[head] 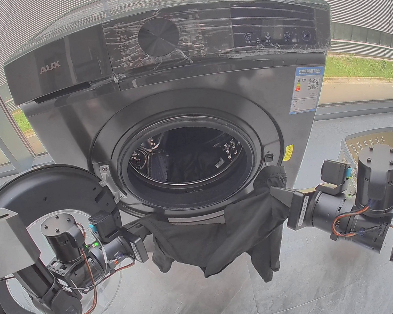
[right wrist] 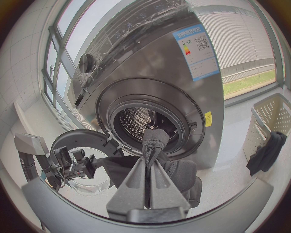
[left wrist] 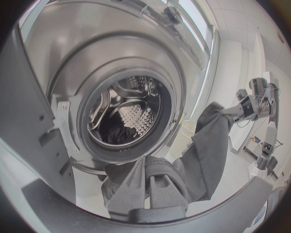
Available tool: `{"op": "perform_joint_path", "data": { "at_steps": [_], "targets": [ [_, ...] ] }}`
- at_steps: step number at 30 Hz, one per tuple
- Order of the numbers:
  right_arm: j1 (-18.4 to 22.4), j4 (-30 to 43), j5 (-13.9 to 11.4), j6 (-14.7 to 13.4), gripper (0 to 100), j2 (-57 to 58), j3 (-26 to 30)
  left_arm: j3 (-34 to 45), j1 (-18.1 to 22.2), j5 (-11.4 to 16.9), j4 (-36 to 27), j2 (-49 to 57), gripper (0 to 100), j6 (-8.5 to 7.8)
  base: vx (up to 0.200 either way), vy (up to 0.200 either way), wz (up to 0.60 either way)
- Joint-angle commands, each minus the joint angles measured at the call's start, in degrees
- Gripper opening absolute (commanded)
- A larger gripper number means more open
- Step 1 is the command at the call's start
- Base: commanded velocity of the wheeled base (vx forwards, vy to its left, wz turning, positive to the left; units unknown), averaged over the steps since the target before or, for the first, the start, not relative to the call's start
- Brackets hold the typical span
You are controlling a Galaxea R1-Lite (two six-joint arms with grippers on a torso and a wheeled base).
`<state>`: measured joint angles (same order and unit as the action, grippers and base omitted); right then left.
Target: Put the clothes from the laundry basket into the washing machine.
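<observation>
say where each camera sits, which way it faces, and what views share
Head view: on the head, looking down at the washing machine; both arms show, left gripper and right gripper shut on the dark garment.
Left wrist view: on the left wrist, facing the drum; own fingers show, right gripper beyond.
Right wrist view: on the right wrist, facing drum and laundry basket; own fingers show.
Shared: all show drum and dark garment.
</observation>
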<state>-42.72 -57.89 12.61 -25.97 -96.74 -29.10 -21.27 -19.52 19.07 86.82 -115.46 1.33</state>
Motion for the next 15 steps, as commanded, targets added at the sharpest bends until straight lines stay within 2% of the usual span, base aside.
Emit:
{"op": "perform_joint_path", "data": {
  "at_steps": [1,15],
  "targets": [
    [0.26,-0.03,-0.04,-0.58,0,-1.17,1.33,-1.40,-1.23,0.09,0.01,2.43,0,-0.01,0.000,0.000,0.00],
    [0.26,-4.77,0.49,-0.31,0,-8.72,0.71,-2.28,-1.93,0.01,0.01,2.61,0,0.25,0.000,0.000,0.00]
  ]
}}
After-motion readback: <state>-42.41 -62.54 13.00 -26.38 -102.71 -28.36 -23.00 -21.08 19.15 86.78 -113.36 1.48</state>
